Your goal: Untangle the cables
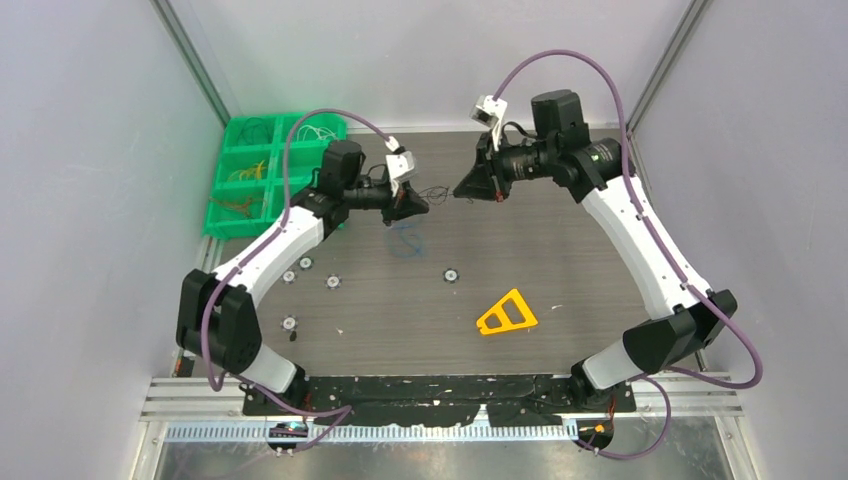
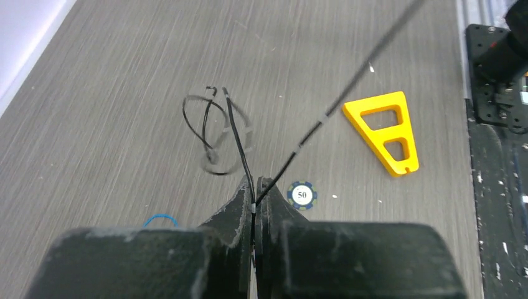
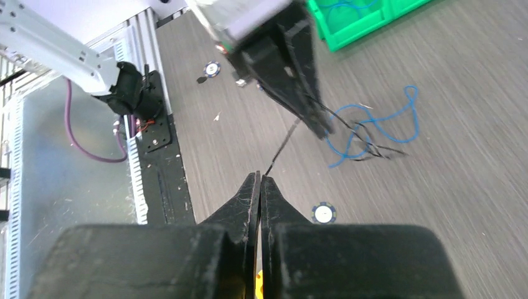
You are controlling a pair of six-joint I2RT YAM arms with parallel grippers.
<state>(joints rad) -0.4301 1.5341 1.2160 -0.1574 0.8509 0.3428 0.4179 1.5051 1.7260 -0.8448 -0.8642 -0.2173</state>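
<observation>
The dark wood-grain table (image 1: 600, 330) fills the scene, and the left arm (image 1: 270, 250) and right arm (image 1: 630, 220) reach over its far half with their tips facing each other, near but apart. A green bin (image 1: 235, 228) stands at the far left corner, its compartments holding thin wires in white, yellow, orange and black. A flat yellow triangle (image 1: 487, 324) lies on the near right part of the table, well apart from both arms. The left gripper (image 2: 255, 187) is pinched tight on the black cable (image 2: 240, 140). One strand runs taut from it up toward the other arm, while a loose loop hangs off the tip above the table. The right gripper (image 3: 259, 180) is likewise clamped on that taut strand, which leaves its tips and leads straight to the left claw. The blue cable (image 3: 373, 118) lies in loose curls on the table under the left claw, a few dark strands crossing it. Several poker chips (image 1: 451, 274) are scattered over the middle and left of the table.
</observation>
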